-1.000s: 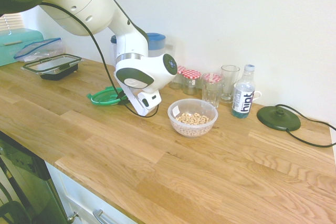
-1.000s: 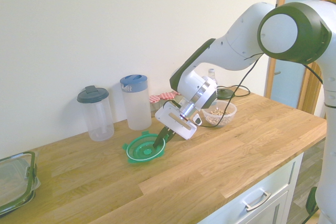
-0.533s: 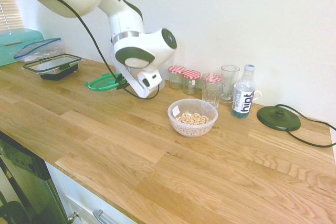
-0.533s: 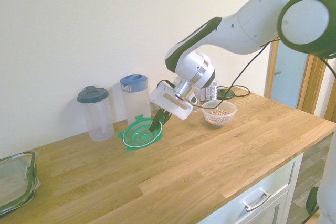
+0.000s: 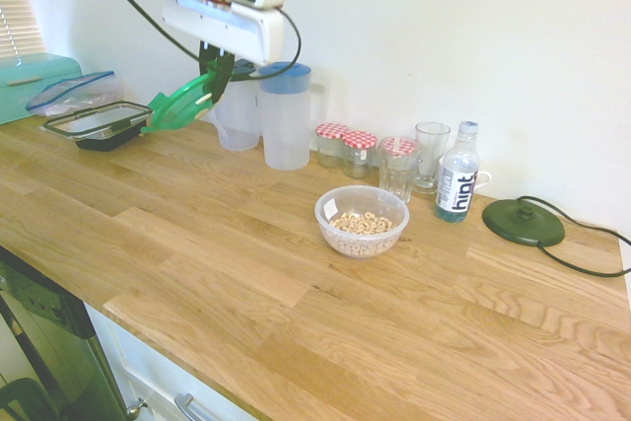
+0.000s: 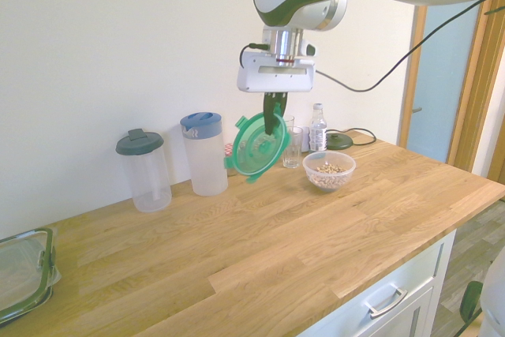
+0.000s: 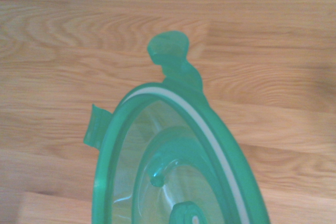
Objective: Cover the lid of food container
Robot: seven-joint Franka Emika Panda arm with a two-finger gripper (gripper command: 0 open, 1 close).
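The round translucent green lid (image 6: 259, 146) hangs high above the wooden counter, tilted steeply, with my gripper (image 6: 272, 120) shut on its upper rim. From the other side the lid (image 5: 180, 105) slants down from the gripper (image 5: 218, 74), to the right of the pitchers. Close up, the lid (image 7: 173, 161) fills the wrist view, clip tabs sticking out. The food container (image 5: 362, 221), a small clear bowl of cereal rings with a white sticker, stands on the counter well to the side of the lid; it shows too as the bowl (image 6: 329, 170) past the arm.
Two clear pitchers (image 6: 204, 153) (image 6: 144, 170) stand by the wall off to one side of the lid. Red-capped jars (image 5: 359, 152), glasses (image 5: 399, 169), a water bottle (image 5: 457, 185) and a black kettle base (image 5: 523, 222) line the wall behind the bowl. A black-rimmed rectangular container (image 5: 99, 125) sits further along.
The arm has risen well above the counter, carrying the green lid up with it. The lid has swung from nearly flat to steeply tilted. The bowl has stayed put.
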